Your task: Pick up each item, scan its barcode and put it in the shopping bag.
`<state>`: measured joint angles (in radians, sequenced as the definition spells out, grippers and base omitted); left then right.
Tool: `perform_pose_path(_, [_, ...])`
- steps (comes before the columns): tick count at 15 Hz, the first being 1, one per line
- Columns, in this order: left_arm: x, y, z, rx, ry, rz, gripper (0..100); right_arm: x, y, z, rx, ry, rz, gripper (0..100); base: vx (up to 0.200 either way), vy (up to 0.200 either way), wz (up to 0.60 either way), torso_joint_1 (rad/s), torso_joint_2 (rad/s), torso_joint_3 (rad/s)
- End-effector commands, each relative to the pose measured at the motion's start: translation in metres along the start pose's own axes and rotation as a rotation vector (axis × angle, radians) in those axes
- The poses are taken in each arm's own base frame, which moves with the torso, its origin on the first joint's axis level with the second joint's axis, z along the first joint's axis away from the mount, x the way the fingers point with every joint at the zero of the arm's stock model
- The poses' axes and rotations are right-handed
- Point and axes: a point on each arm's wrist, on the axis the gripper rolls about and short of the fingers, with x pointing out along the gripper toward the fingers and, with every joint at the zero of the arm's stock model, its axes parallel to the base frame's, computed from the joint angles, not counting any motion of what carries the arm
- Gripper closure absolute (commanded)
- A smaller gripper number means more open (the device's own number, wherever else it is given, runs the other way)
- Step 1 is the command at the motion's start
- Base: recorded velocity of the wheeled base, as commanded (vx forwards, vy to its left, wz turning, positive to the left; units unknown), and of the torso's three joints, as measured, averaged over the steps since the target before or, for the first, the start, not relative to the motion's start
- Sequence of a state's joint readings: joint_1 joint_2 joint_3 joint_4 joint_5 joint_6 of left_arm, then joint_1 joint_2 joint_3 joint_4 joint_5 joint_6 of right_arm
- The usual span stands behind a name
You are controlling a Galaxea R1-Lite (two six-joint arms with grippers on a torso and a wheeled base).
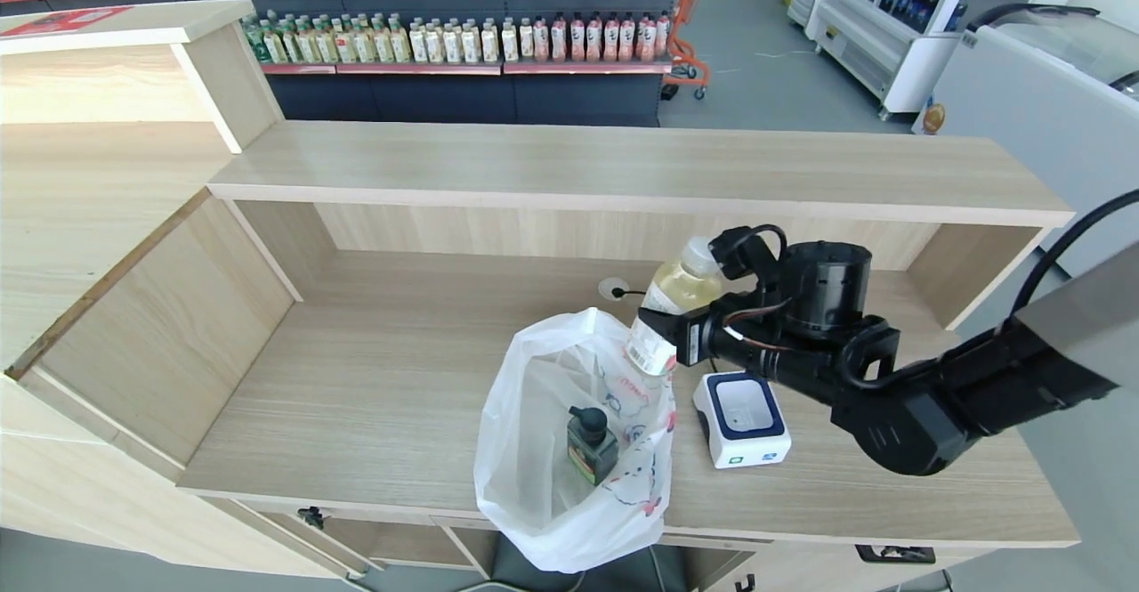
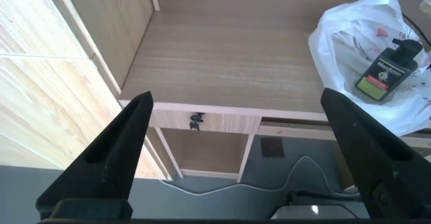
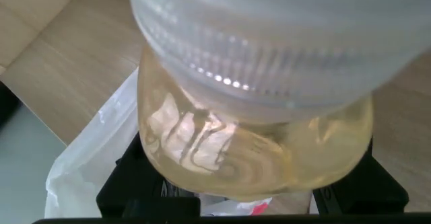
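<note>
Your right pincer (image 1: 690,340) is clamped on the bottle (image 1: 674,296), tilted just above the rim of the bag (image 1: 512,458), beside the scanner (image 1: 740,418). Let go here and it may catch that floppy rim and tumble onto the counter (image 1: 356,396). Left pincer (image 2: 237,101) gapes wide, empty.

A pale wooden counter (image 1: 374,396) lies under the right gripper (image 1: 685,343), and its raised ledge (image 1: 623,169) runs just beyond. A cable grommet (image 1: 613,288) sits in the worktop near the gripper, slightly farther off and to its left. Well beyond stand shelves of drinks bottles (image 1: 463,40), an orange trolley (image 1: 690,40) and glass-fronted fridges (image 1: 890,13).
</note>
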<state>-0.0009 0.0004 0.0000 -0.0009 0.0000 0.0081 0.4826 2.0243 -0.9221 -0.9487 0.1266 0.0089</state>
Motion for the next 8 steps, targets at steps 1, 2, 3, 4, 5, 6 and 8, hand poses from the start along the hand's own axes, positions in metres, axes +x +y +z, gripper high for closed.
perform_pose_path(1, [0.000, 0.000, 0.000, 0.000, -0.003, 0.001, 0, 0.016, 0.002, -0.027, -0.020, 0.070, 0.009, 100, 0.000, 0.000, 0.00, 0.000, 0.00, 0.000])
perform_pose_path(2, [0.000, 0.000, 0.000, 0.001, -0.001, 0.001, 0, 0.019, 0.001, -0.033, -0.040, 0.087, 0.012, 100, 0.000, 0.000, 0.00, 0.000, 0.00, 0.000])
perform_pose_path(3, [0.000, 0.000, 0.000, 0.001, -0.001, 0.001, 0, 0.023, 0.001, -0.041, -0.057, 0.107, 0.012, 100, 0.000, 0.000, 0.00, 0.000, 0.00, 0.000])
perform_pose_path(4, [0.000, 0.000, 0.000, 0.001, -0.001, 0.001, 0, 0.026, -0.001, -0.050, -0.077, 0.119, 0.009, 100, 0.000, 0.000, 0.00, 0.000, 0.00, 0.000])
perform_pose_path(5, [0.000, 0.000, 0.000, 0.000, -0.001, 0.001, 0, 0.028, -0.002, -0.053, -0.088, 0.110, 0.007, 100, 0.000, 0.000, 0.00, 0.000, 0.00, 0.000])
perform_pose_path(6, [0.000, 0.000, 0.000, 0.001, -0.001, 0.001, 0, 0.032, -0.002, -0.062, -0.096, 0.087, 0.011, 100, 0.000, 0.000, 0.00, 0.000, 0.00, 0.000])
perform_pose_path(8, [0.000, 0.000, 0.000, 0.001, -0.003, 0.001, 0, 0.036, -0.001, -0.073, -0.125, 0.088, 0.014, 100, 0.000, 0.000, 0.00, 0.000, 0.00, 0.000])
